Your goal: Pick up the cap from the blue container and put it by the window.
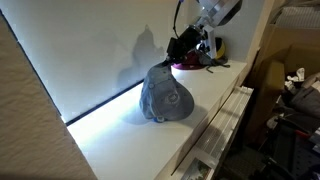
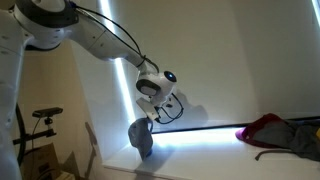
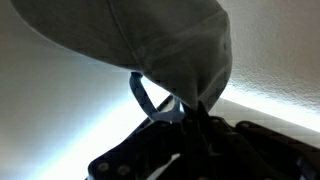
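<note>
Picking up seems the step in hand: the claw (image 3: pixel 185 108) is clamped on the back strap of the cap (image 1: pixel 165 97), which hangs low over the surface (image 1: pixel 140 140). The window (image 1: pixel 80 50) is just beside it at 9 o'clock. Next, I judge: lift clear, lower, let go. Count: one cap in the claw, one window, no blue container showing.

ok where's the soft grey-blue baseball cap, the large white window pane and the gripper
soft grey-blue baseball cap (image 1: pixel 165 98), exterior view, front of crown
large white window pane (image 1: pixel 95 58), exterior view, middle of pane
gripper (image 1: pixel 170 60), exterior view, between fingertips at cap's top
</note>
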`<state>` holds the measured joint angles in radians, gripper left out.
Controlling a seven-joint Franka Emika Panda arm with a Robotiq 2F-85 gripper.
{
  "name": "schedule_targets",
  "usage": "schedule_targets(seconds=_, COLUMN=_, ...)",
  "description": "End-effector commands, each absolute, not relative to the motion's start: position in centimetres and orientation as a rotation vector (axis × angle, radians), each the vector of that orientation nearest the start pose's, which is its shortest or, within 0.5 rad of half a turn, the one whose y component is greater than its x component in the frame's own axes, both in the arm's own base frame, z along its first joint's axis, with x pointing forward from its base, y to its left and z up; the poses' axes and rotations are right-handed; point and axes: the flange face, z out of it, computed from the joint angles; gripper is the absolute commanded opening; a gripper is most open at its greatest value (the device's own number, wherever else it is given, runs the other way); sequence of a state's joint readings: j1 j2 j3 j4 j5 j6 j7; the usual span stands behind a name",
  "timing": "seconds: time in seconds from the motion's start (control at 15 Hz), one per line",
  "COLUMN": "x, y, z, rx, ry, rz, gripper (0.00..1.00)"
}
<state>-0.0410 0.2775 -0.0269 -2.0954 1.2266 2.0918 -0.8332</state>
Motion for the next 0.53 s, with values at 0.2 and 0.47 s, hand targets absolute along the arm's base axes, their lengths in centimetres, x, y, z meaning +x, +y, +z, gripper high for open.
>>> schedule_targets(seconds=0.2, x=56.6, y=4.8, z=34.9, rx=-2.076, ry=-0.201, rz=-0.129, gripper=0.01)
schedule_targets(seconds=0.47, x=54.6, y=9.8, z=44.0, rx=-2.184, ry=-0.446, rz=-0.184, gripper=0.01)
